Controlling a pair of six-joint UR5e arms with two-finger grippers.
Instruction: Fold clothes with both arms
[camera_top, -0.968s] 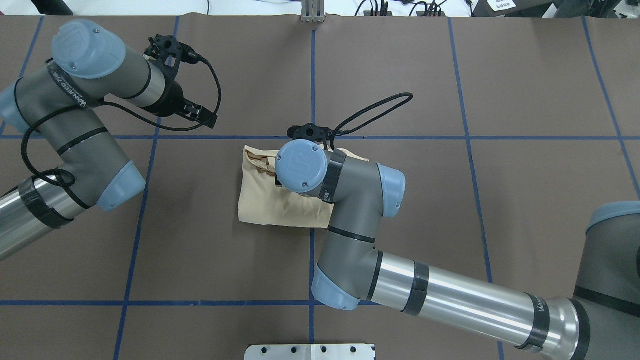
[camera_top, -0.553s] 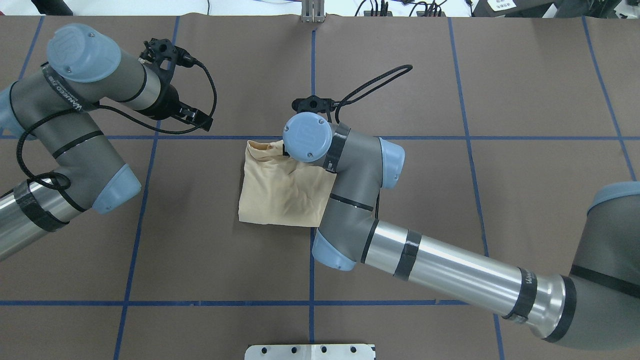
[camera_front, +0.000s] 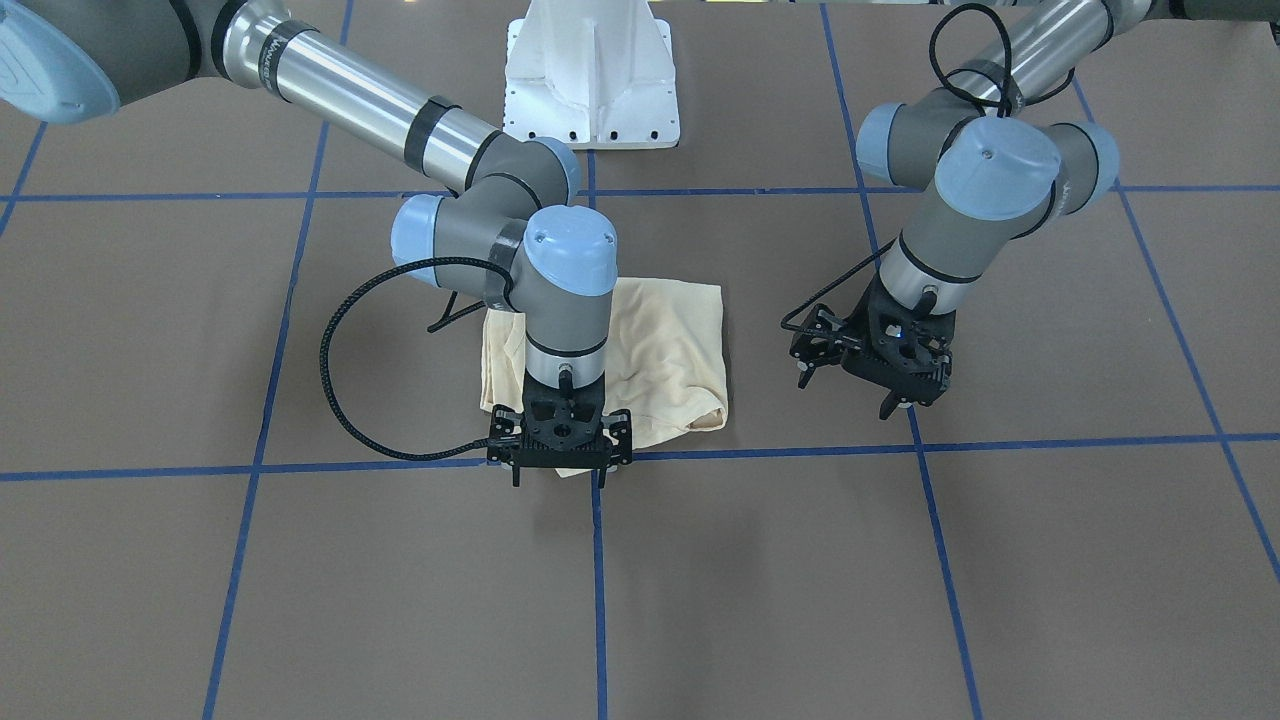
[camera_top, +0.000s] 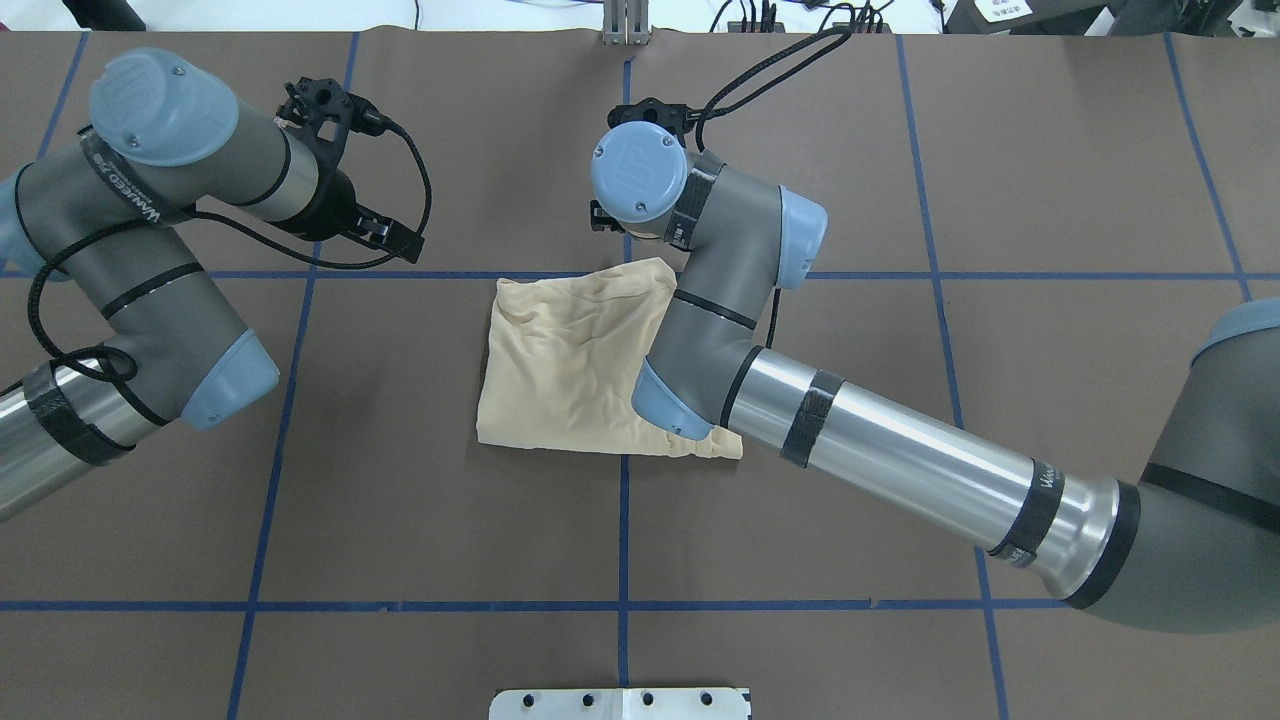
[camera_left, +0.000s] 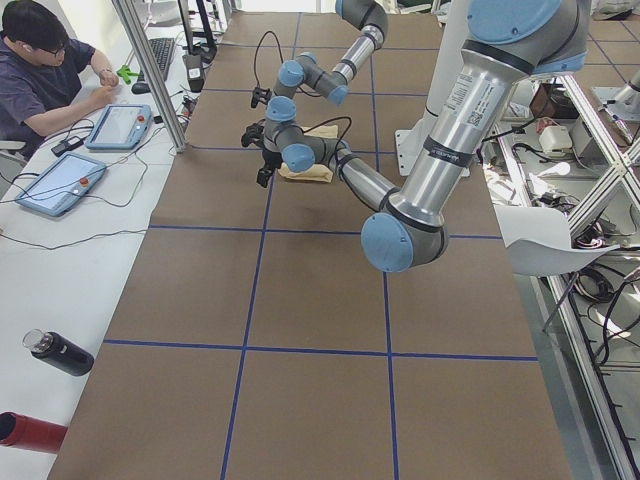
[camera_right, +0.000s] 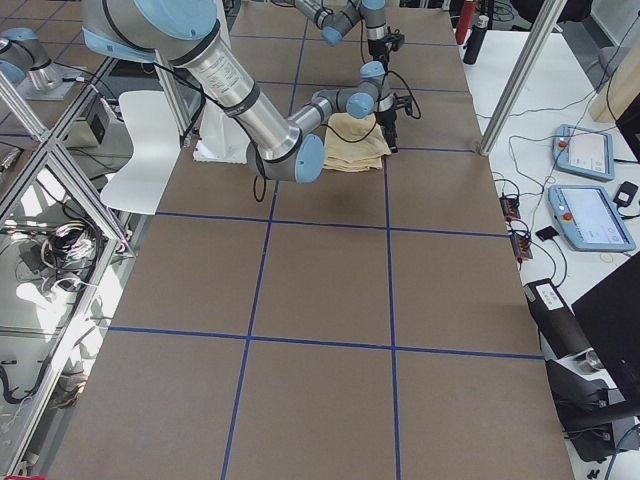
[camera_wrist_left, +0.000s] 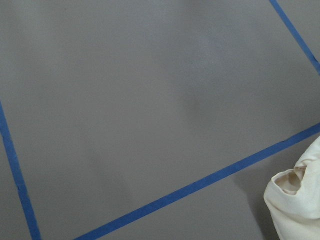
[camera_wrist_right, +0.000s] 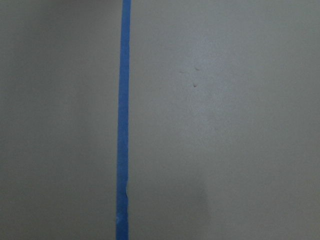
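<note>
Right arm (camera_top: 880, 440) overhangs the shirt (camera_top: 560, 370); its other side lies uncovered.

My forearm tube (camera_top: 900, 450) is gleaming like polished metal, and my joint cap (camera_top: 640, 178) is showing smooth matt plastic. My right claw (camera_front: 560, 478) and left claw (camera_front: 850, 395) are looking matt black. The shirt (camera_top: 570, 370) is showing thin, wrinkled cloth; the table cover (camera_top: 400, 500) is looking like matt brown paper.
</note>
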